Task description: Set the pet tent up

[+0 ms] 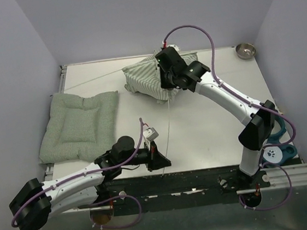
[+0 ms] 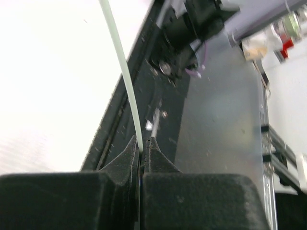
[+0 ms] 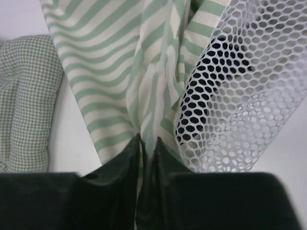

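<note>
R gripper (image 3: 147, 140) tight on 1 pet tent (image 3: 115, 72), L gripper (image 2: 142, 144) tight on 1 pole (image 2: 125, 73)

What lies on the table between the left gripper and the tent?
Only a thin pole over bare table, running from the left gripper to the tent; the top view shows it.

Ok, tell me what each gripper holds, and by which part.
The left gripper pinches the thin whitish tent pole at its near end. The right gripper pinches the pet tent by a fold of striped fabric beside the mesh panel.
</note>
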Tool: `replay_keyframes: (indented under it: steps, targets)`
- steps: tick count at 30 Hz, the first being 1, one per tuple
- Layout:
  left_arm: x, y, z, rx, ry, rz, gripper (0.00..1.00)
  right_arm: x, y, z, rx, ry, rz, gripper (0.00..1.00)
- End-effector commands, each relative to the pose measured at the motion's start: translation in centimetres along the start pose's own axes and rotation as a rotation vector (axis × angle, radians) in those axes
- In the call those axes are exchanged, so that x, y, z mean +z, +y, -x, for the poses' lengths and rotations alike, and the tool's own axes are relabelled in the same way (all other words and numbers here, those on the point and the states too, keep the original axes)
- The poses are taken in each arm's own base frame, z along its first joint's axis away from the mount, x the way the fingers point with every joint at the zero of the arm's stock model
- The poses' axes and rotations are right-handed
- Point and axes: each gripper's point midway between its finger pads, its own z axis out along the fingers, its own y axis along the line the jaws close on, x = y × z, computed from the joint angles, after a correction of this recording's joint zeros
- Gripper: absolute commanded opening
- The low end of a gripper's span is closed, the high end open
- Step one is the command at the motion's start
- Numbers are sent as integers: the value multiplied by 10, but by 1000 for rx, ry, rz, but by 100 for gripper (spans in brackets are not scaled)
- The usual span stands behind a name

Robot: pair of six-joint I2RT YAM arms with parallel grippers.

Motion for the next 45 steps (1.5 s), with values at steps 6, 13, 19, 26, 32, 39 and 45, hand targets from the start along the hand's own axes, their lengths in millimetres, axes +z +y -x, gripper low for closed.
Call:
replay_keyframes:
  steps: [6,13,19,26,32,39,45]
  targets:
    - [-3,4,140,124,-443,82,0,-29,23,-17,-203,92,146,54]
    - [-1,11,153,131,-467,106,0,-42,30,-8,-230,65,235,56]
    - [-1,20,175,140,-517,133,0,-42,30,-36,-200,147,284,37]
    - [-8,32,221,181,-614,167,0,-51,40,-59,-186,233,376,36]
    - [-19,44,264,227,-695,199,0,-60,40,-74,-169,290,413,35]
    - [-32,68,298,261,-731,249,0,-56,40,-88,-145,327,420,29]
    - [-41,76,320,289,-714,248,0,-52,49,-88,-106,336,463,15]
